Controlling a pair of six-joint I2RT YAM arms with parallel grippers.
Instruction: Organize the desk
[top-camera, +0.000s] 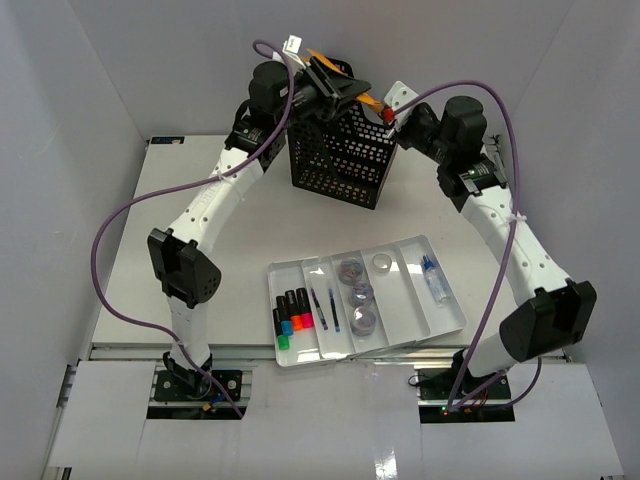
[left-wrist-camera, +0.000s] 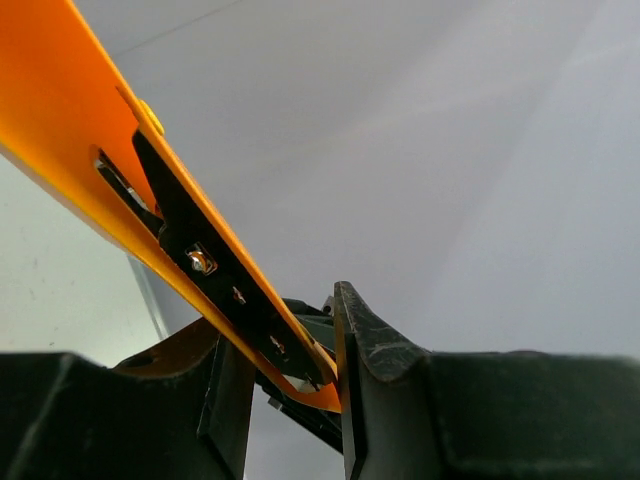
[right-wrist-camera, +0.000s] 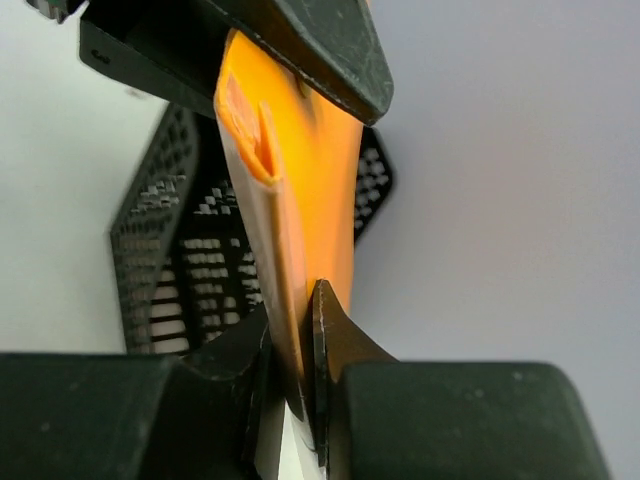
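Orange plastic fills the right gripper (right-wrist-camera: 293, 300): its jaws are pressed tight on the thin edge of a flat orange cutter (right-wrist-camera: 310, 180), pinching it near one end. From above, the left gripper (left-wrist-camera: 285, 320) sits at about ten o'clock from the right one and has the cutter's other end between its jaws. Those jaws stand a little apart, and I cannot tell whether they press the tool or only flank it. Both grippers are raised high, with the cutter bridging them.

Just beneath them, a black mesh basket (top-camera: 340, 155) stands at the twelve o'clock end of the desk (top-camera: 260, 225). The desk lies well below the jaws and touches neither pair. Its white top runs toward six o'clock, where a white compartmented tray (top-camera: 400, 300) holds markers (top-camera: 292, 322) and pens (top-camera: 325, 305).
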